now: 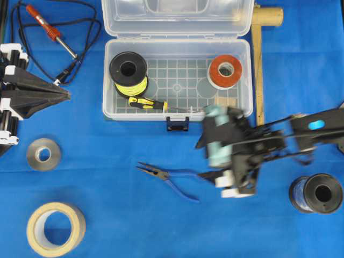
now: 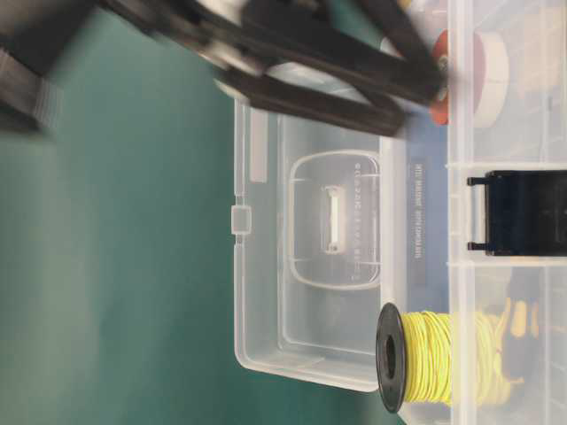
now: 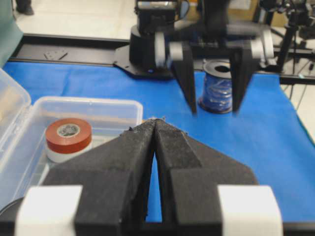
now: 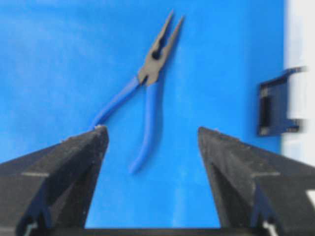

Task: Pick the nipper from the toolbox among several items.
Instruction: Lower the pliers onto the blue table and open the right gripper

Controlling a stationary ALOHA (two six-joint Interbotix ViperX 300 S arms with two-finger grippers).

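Blue cloth covers the tabletop (image 1: 107,215), and the nipper (image 1: 166,178) lies flat on it outside the toolbox (image 1: 177,110), at about 6 o'clock from the box's dark blue latch (image 1: 178,124) in the overhead view. Its dark pointed tips aim toward 9 o'clock and its two thin blue handles trail toward 4 o'clock.

The right tool (image 1: 228,180), blurred in the overhead view, sits at 3 o'clock from the nipper, near the handle ends. In the right wrist view its fingers (image 4: 74,162) stand wide apart, with the nipper on the cloth beyond them and nothing held.

The left tool (image 1: 67,95) rests at the 9 o'clock edge of the overhead view, its fingers pressed together on nothing.

The toolbox stands with its lid open. Inside are a yellow wire spool (image 1: 129,72) at the 9 o'clock end, a red tape roll (image 1: 224,71) at the 3 o'clock end, and a yellow-and-black screwdriver (image 1: 148,103) along the front wall.
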